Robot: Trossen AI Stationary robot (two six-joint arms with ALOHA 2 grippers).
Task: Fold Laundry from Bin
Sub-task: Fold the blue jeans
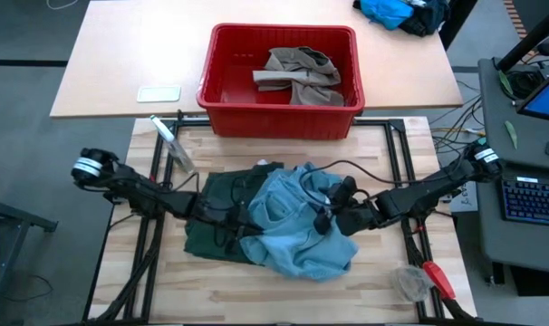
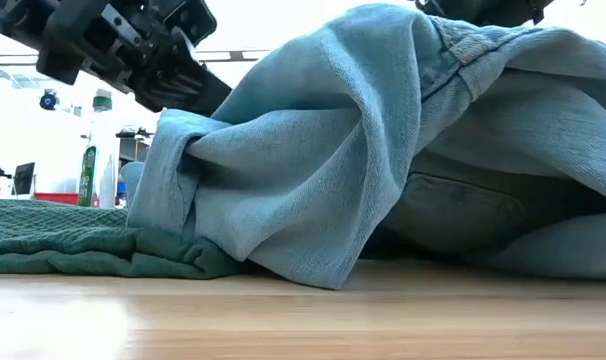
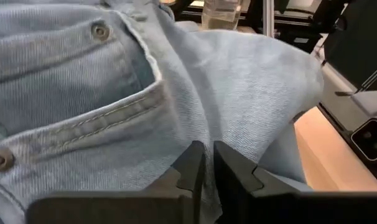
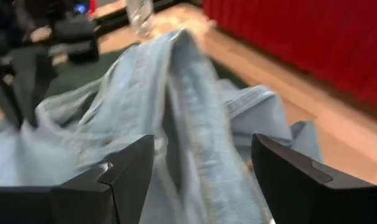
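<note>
Mid-table blocked: light blue denim trousers [image 1: 297, 226] heaped over dark green shorts [image 1: 211, 237], both grippers buried at the pile. Bare wood along table [image 1: 256, 294] near edge, passable. Red bin [image 1: 222, 104] walls off far side; khaki piece [image 1: 302, 74] fills its right half, left half open. Clear bottle [image 1: 172, 143] stands at far-left corner; red-handled item [image 1: 435, 278] near-right.

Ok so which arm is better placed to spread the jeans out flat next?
Probably the left. Its gripper is already shut on a fold of the jeans, while the right gripper is open over them, holding nothing.
</note>
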